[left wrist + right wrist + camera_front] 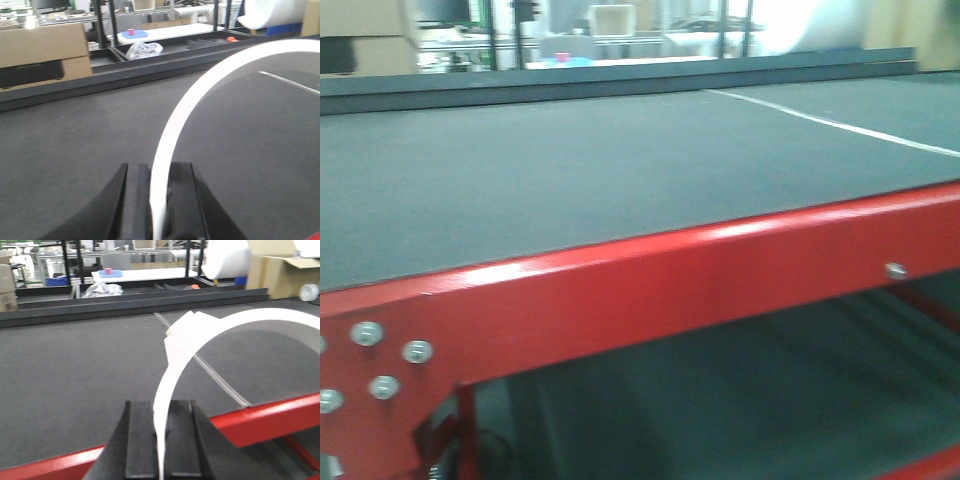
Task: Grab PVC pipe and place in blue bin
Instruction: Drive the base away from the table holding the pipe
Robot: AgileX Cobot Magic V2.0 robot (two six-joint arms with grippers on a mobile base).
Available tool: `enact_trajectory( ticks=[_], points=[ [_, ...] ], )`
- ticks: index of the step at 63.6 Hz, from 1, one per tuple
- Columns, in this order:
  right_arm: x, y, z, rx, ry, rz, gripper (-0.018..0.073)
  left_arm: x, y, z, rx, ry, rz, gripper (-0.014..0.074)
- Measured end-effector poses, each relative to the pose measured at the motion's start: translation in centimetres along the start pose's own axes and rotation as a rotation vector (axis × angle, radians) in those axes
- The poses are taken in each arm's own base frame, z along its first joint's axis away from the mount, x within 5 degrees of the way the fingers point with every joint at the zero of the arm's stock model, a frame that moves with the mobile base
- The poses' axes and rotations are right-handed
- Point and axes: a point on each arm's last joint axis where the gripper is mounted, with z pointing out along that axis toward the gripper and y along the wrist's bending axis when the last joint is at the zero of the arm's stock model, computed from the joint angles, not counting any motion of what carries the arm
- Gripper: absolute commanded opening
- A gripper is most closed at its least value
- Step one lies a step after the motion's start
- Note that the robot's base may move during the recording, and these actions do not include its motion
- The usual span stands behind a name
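Note:
In the left wrist view, my left gripper [159, 170] is shut behind a plastic tie [200, 85], a thin white arc. It rises from between the black fingers and curves off to the right above the dark mat. In the right wrist view, my right gripper [160, 407] is shut and empty behind a similar white arc [235, 320], a tie on the gripper itself. This one has a flat tab [182, 332] near its top left, and it hangs over the table's red front edge. The blue bin is out of view. Neither gripper shows in the front view.
The dark table mat [570, 170] has a red metal front rail [650, 280] and a white line [840, 125] at the right. A raised black rail [150, 70] runs along the far side. Behind it are a cardboard box [42, 50], a plastic bag [144, 49] and a blue tray [134, 34].

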Motion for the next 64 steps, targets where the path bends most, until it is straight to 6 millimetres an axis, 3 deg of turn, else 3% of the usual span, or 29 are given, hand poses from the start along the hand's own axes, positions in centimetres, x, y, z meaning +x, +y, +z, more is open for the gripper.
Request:
enact_trajectory(
  ticks=[64],
  points=[
    [0.00,0.00,0.00,0.000,0.000,0.000,-0.0168,0.00,0.00,0.00,0.000,0.000,0.000,-0.0111]
  ],
)
